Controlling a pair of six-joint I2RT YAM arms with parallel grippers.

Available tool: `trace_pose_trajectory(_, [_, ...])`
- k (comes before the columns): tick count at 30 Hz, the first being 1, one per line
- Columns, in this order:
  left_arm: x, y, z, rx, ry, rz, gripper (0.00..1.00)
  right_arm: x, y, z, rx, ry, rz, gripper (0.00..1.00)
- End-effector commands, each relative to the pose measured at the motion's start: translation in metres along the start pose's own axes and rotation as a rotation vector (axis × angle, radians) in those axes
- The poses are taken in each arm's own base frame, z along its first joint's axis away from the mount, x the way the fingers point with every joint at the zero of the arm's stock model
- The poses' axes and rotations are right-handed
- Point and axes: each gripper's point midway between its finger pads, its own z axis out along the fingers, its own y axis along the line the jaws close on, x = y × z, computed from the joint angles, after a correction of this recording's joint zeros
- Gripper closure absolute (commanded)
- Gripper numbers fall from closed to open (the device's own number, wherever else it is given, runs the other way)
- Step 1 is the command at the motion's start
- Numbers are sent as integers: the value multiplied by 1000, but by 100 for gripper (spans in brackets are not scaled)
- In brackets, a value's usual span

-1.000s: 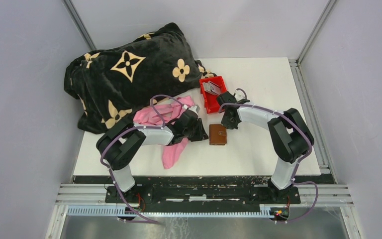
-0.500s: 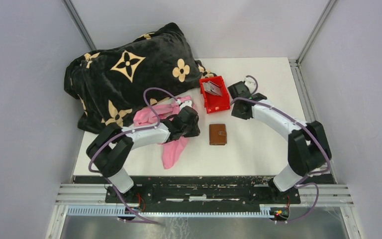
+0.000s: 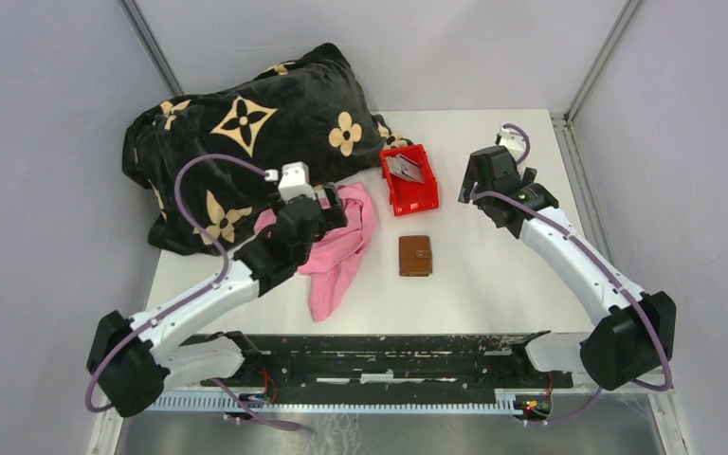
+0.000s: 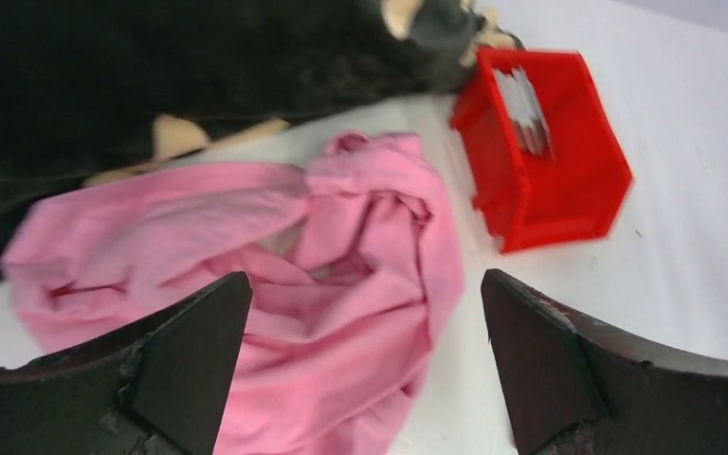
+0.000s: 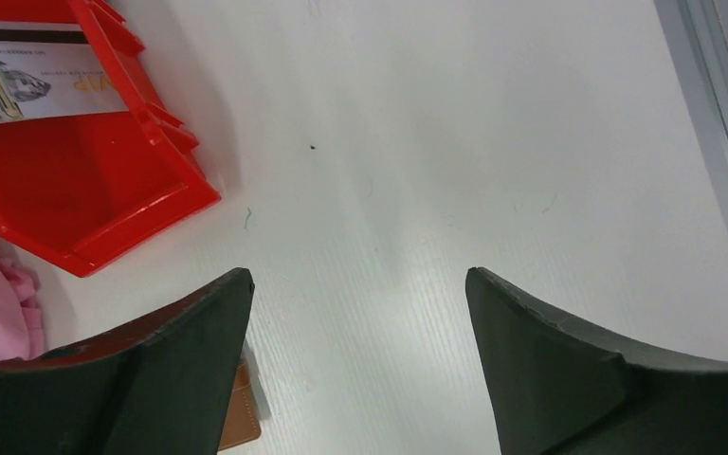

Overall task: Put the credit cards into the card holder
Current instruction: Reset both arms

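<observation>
Top external view is showing the card holder [image 3: 415,255] lying shut and flat on the table [image 3: 493,284], just on the near side of the red bin [image 3: 425,196] and between the two arms. The credit cards [image 3: 404,168] are sitting stacked inside that bin. The right hand [image 5: 357,275] is hovering over bare table to the right of the bin, fingers spread wide and gripping nothing. In the right wrist view the card holder is showing only as a brown corner beside the left finger. The left hand [image 4: 362,284] is hanging over the pink cloth [image 4: 341,218], fingers likewise spread and empty, with the card holder lying apart to its right.
</observation>
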Motion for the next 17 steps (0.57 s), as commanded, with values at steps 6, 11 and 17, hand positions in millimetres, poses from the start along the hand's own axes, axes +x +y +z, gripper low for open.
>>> trace_pose_trajectory(6, [-35,57,-12,-157,-243,-10,1,7,-26,-10,111,39,-30,5])
trace_pose_trajectory(11, [-28,60,-8,-173,-208,13,1,11,-34,-13,121,24,-27,5])
trace_pose_trajectory(17, [-28,63,-10,-183,-212,12,1,11,-39,-15,126,4,-34,4])
